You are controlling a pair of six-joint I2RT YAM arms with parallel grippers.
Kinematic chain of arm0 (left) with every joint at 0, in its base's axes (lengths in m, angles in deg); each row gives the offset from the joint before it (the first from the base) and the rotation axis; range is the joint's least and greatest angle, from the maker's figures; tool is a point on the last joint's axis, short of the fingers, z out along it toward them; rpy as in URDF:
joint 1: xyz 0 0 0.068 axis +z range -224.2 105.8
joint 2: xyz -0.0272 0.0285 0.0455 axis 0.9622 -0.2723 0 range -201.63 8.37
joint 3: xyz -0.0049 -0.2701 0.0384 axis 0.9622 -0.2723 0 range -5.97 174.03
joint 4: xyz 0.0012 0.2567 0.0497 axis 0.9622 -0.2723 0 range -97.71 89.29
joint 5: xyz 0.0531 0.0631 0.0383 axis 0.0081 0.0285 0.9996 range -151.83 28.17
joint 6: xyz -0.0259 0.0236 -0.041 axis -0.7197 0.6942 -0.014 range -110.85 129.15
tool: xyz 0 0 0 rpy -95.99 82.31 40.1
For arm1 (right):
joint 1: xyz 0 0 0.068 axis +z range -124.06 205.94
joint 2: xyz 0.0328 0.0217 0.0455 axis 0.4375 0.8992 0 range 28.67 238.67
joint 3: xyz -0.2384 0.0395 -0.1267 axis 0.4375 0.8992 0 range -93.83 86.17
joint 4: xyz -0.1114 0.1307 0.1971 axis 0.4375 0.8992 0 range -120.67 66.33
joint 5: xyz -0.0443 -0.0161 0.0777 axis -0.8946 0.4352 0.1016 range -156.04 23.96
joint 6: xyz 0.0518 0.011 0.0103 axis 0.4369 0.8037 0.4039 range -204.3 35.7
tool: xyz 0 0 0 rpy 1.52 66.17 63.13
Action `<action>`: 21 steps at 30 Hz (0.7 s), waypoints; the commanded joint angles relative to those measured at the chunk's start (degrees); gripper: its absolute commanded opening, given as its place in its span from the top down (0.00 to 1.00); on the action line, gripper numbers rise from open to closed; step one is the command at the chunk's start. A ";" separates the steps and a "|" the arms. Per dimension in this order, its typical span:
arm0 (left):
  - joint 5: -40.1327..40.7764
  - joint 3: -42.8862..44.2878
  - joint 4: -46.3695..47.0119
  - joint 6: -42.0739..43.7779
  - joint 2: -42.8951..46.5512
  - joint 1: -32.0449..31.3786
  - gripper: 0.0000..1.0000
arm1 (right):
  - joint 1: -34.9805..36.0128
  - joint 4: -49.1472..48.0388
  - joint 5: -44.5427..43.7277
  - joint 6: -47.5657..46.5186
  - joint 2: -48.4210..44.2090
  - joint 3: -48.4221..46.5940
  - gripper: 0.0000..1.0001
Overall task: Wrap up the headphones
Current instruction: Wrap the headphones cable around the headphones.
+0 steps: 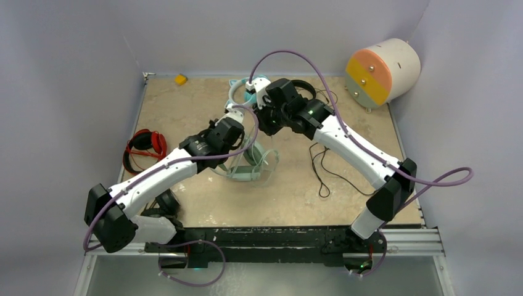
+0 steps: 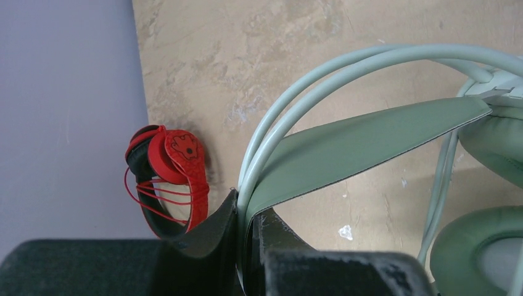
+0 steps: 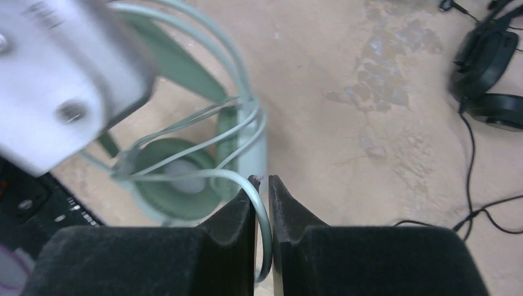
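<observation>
Grip on the mint-green headphones (image 1: 250,166) came from both arms, and the set stood near the middle of the table (image 1: 185,105), raised on its ear cups with the band uppermost. The left gripper (image 2: 243,203) was clenched on the band at its top, fingers pressed flat against the padded strap and the two wire hoops, most likely to keep the set from sliding or tipping while its lead was drawn round it. Just beyond the mint-green set, the right gripper (image 3: 262,182) had its fingers nearly together with the pale cable (image 3: 265,228) pinched between them; the cable curved from there down toward one ear cup, where a few loose strands already crossed the frame. Holding the lead away from the set seemed meant to keep it taut enough to lay another turn. Winding looked only partly done, since the strands hung slack rather than snug. Red headphones (image 2: 176,166) lay to the left of the mint-green pair, near the table's edge, with their own thin lead wound about them. Black headphones (image 3: 487,61) rested beyond and to the right, their dark cord trailing loose over the table.
</observation>
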 commanded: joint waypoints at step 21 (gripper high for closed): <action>-38.33 15.86 -16.02 -15.52 10.70 -1.02 1.00 | -17.75 -14.50 13.43 3.22 0.81 12.62 0.75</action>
